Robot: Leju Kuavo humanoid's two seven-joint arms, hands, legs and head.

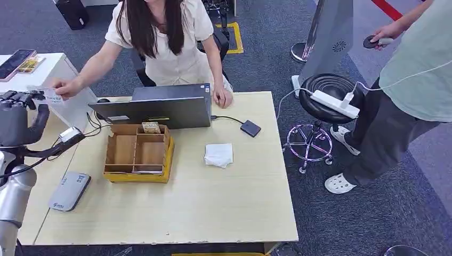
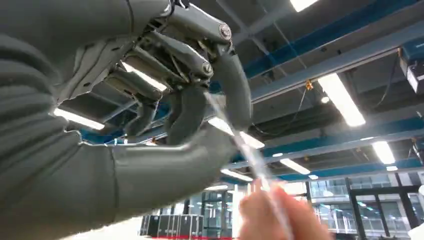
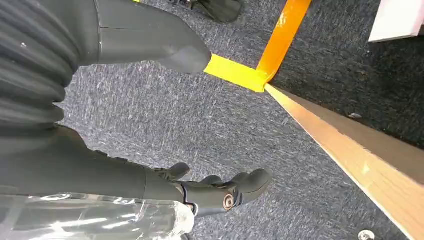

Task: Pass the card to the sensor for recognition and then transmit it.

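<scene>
The robot's left arm (image 1: 13, 205) is a smooth silver tube, with a thin black cable (image 1: 32, 160) looping beside it. Above it sits the left hand (image 1: 18, 120), dark grey with darker fingers (image 1: 24, 96). In the left wrist view that hand (image 2: 165, 100) has a grey ribbed cover (image 2: 30, 125), a thick matte thumb (image 2: 165, 167) and metal-linked fingers with round silver screws (image 2: 206, 67). The right hand (image 3: 150, 115) has the same ribbed cover (image 3: 35, 75), a blunt grey thumb (image 3: 155, 42), black fingers (image 3: 250, 182) with a round screw (image 3: 227, 201), and a clear plastic wrap (image 3: 95, 217).
</scene>
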